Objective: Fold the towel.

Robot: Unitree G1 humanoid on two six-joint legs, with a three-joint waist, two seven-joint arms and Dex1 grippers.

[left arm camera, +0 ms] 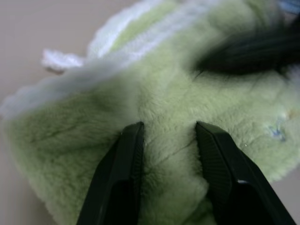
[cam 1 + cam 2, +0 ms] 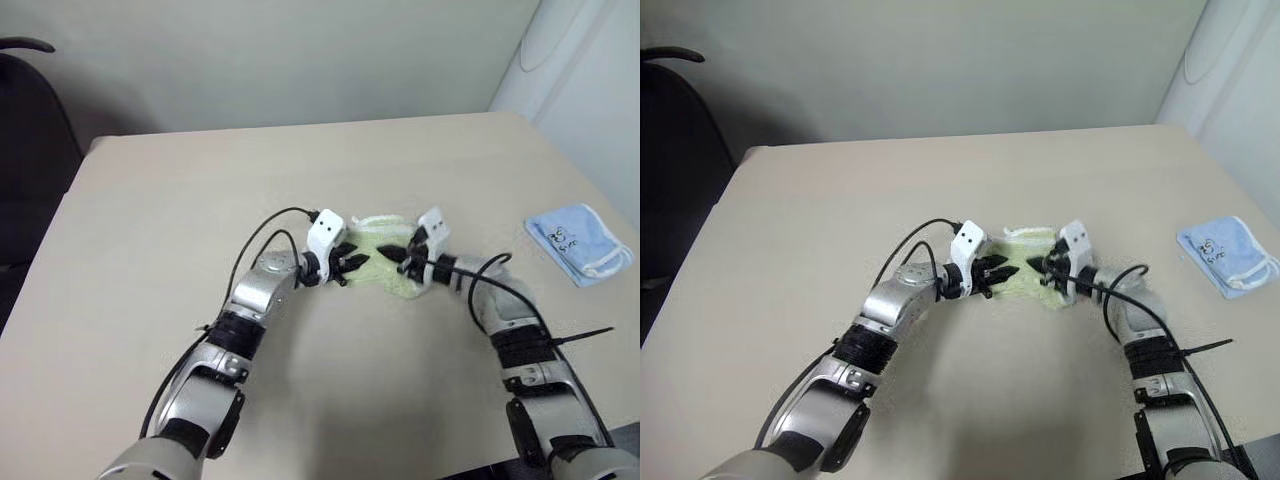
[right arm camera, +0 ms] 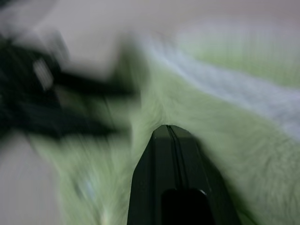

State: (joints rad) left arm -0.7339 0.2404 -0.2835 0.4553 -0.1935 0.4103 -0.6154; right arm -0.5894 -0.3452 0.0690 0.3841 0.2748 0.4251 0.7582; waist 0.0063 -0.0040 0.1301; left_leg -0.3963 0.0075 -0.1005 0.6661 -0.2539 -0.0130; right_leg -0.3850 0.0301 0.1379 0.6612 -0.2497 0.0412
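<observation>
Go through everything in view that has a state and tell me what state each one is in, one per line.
towel: folded over, lying fairly flat on the table, between the two grippers
left gripper: jaws apart, pressed into the towel
right gripper: jaws shut, tip against the towel
blue cloth: folded, lying apart near the table's right edge
table: bearing both cloths

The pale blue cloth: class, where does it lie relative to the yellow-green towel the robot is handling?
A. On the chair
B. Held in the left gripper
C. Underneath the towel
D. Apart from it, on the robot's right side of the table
D: the pale blue cloth lies alone near the table's right edge, apart from the towel.
</observation>
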